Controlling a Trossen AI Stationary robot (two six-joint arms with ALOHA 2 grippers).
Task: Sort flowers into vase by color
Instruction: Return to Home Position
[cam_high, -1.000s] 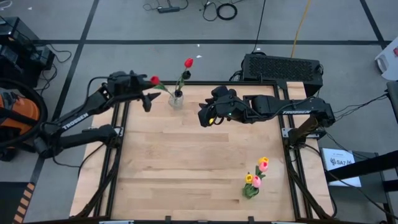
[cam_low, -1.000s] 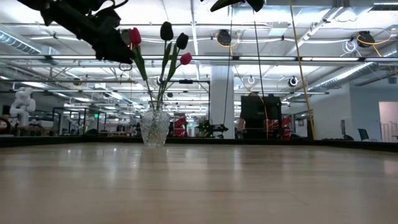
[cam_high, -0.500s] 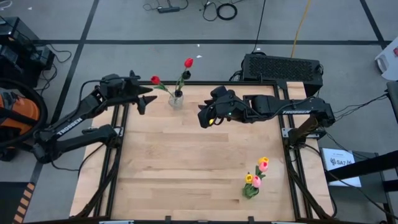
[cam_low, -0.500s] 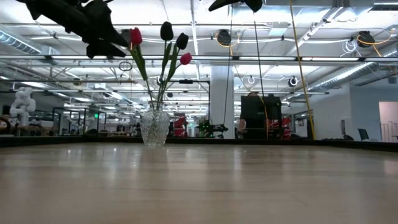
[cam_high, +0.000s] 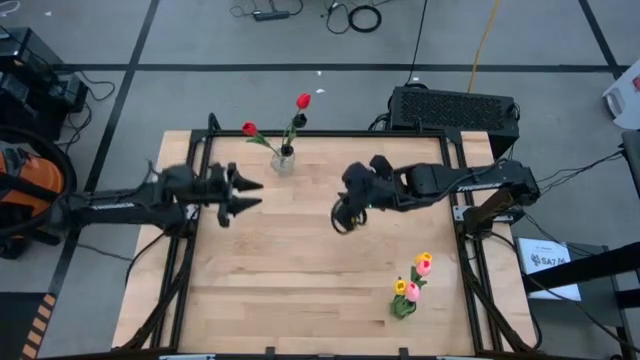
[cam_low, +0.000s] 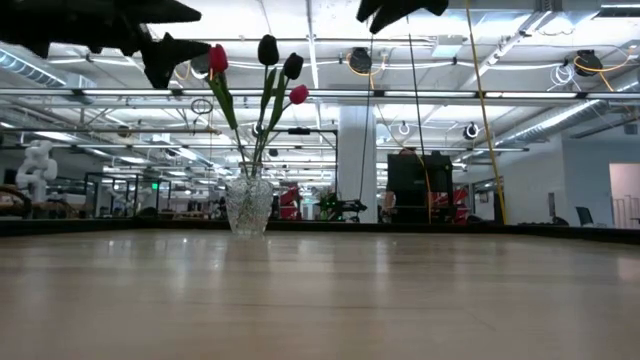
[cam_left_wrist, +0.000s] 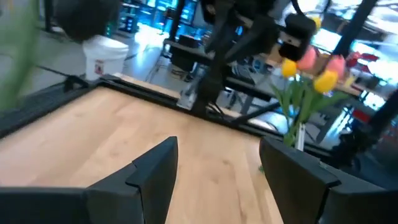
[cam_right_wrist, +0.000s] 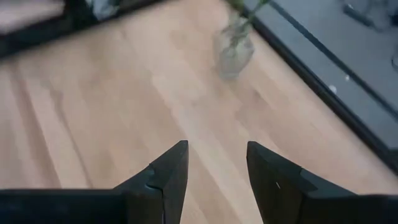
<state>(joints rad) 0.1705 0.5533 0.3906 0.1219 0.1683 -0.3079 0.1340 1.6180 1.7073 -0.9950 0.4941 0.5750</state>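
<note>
A clear glass vase (cam_high: 284, 158) stands near the table's far edge and holds red and dark tulips (cam_low: 268, 50), their stems in its mouth. A second vase with yellow and pink tulips (cam_high: 412, 285) stands near the right front corner; it also shows in the left wrist view (cam_left_wrist: 309, 68). My left gripper (cam_high: 260, 194) hovers open at the table's left, level, pointing toward the right edge, in front of the far vase. My right gripper (cam_high: 343, 224) hangs open above the table's middle, tilted down, with the far vase (cam_right_wrist: 234, 50) ahead of it. Neither holds anything.
Bare wooden tabletop (cam_high: 300, 270) lies between the two vases. A black box (cam_high: 455, 108) sits just beyond the far right edge. A black frame rail (cam_left_wrist: 149, 93) runs along the table's edges. In the left wrist view the right arm (cam_left_wrist: 236, 37) stands ahead.
My left gripper has swung away from the far vase toward the table's near edge, turning level, so that it points toward the right edge. My right gripper has tipped further downward and shifted slightly toward the near edge. The flowers have stayed still.
</note>
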